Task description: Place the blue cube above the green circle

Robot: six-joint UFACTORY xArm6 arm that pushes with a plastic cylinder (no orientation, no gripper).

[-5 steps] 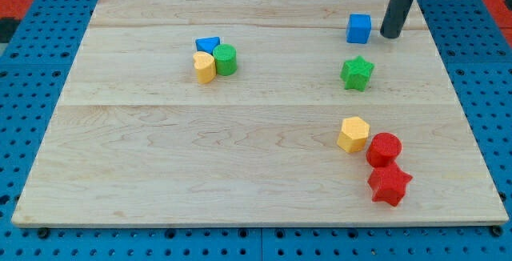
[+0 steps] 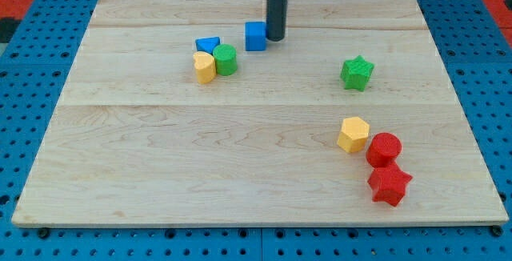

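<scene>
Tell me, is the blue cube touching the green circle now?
No, the blue cube sits apart from the green circle, toward the view's top right of it.

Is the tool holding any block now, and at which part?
Nothing is held. My tip only touches the blue cube on its right side.

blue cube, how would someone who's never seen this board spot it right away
Look at the wooden board, near the middle of its top edge, where my tip comes down. The blue cube sits touching the tip on the view's left. Unlike the other blue block, it stands alone, up and right of the green circle cluster.
</scene>
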